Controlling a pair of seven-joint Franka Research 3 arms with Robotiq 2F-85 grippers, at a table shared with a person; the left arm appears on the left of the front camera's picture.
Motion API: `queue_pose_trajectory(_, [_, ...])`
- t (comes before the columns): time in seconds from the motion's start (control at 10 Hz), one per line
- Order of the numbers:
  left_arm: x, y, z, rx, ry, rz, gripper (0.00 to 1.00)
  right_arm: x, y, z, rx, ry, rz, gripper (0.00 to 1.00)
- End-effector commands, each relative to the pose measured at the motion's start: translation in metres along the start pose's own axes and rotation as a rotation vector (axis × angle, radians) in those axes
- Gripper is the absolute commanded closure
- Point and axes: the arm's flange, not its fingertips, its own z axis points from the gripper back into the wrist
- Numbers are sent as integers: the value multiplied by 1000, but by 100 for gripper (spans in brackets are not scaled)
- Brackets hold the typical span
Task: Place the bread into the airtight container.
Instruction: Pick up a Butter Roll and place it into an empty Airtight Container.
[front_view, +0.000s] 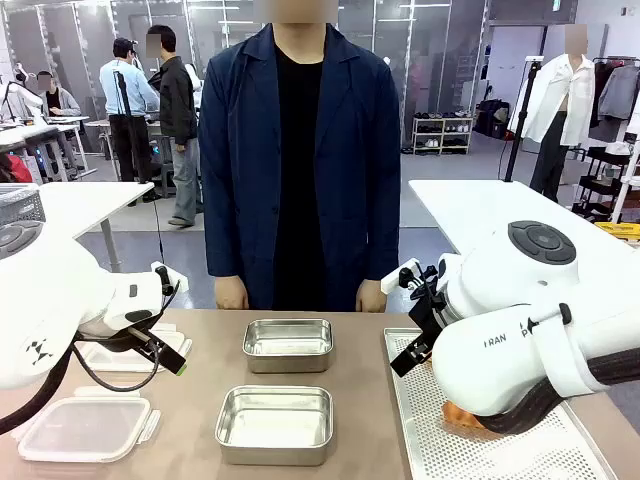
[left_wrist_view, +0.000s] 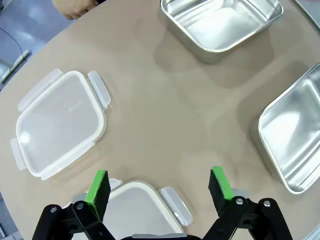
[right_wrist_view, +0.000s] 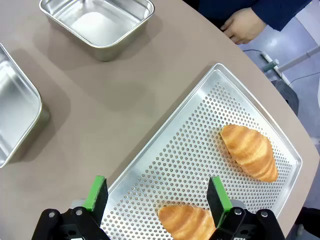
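Two croissants lie on the perforated metal tray: one bread toward its far side, the other bread just beyond my right gripper, which hovers open above the tray. Two lidless steel airtight containers stand mid-table, the far one and the near one. My left gripper hangs open and empty over the table's left side, above a translucent lid. In the front view my right arm hides most of the bread; an orange edge peeks out.
A second plastic lid lies flat beside the first. A person stands at the far edge, one hand resting near the tray's corner. Bare tabletop separates the containers from the tray.
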Motion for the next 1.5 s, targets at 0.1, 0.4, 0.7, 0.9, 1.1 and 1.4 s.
queue_pose_trajectory(0.1, [0, 0, 0, 0, 0, 0, 0, 0, 0, 0, 0, 0, 0, 0])
queue_pose_trajectory(0.4, [0, 0, 0, 0, 0, 0, 0, 0, 0, 0, 0, 0, 0, 0])
queue_pose_trajectory(0.7, [0, 0, 0, 0, 0, 0, 0, 0, 0, 0, 0, 0, 0, 0])
queue_pose_trajectory(0.9, [0, 0, 0, 0, 0, 0, 0, 0, 0, 0, 0, 0, 0, 0])
queue_pose_trajectory(1.1, [18, 7, 19, -94, -6, 20, 0, 14, -11, 20, 13, -21, 18, 0])
queue_pose_trajectory(1.4, [64, 46, 116, -126, -23, 67, 0, 47, -56, 127, 130, -83, -35, 0])
